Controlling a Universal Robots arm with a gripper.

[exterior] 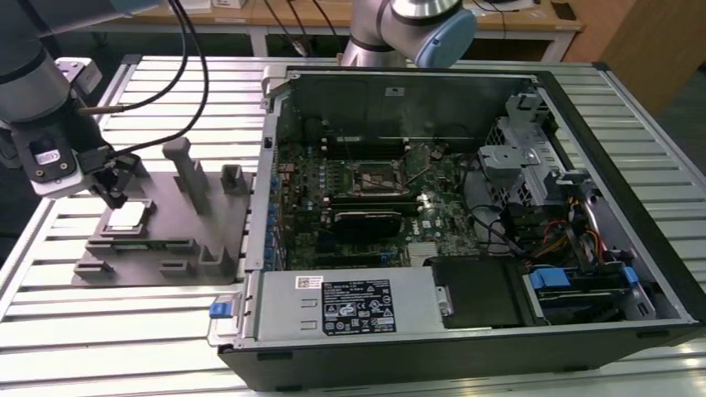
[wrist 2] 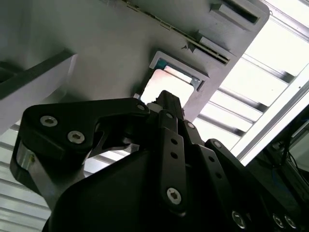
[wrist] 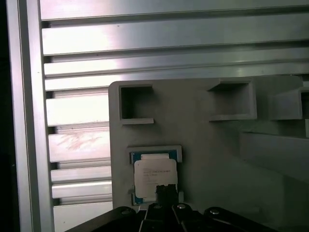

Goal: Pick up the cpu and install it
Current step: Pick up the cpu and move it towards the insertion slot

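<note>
- At the exterior view's left, hovers just above the cpu (exterior: pixel 128 217), pincer (exterior: pixel 116 201) pressed together, gripping nothing.
- Shows cpu lying flat in grey fixture (exterior: pixel 165 218) pocket.

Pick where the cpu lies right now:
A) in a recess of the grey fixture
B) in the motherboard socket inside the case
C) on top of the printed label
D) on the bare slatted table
A: the cpu sits in a framed recess of the grey fixture, outside the computer case.

Silvery square cpu (wrist: pixel 155 176) flat in grey fixture (wrist: pixel 212 145)
</note>
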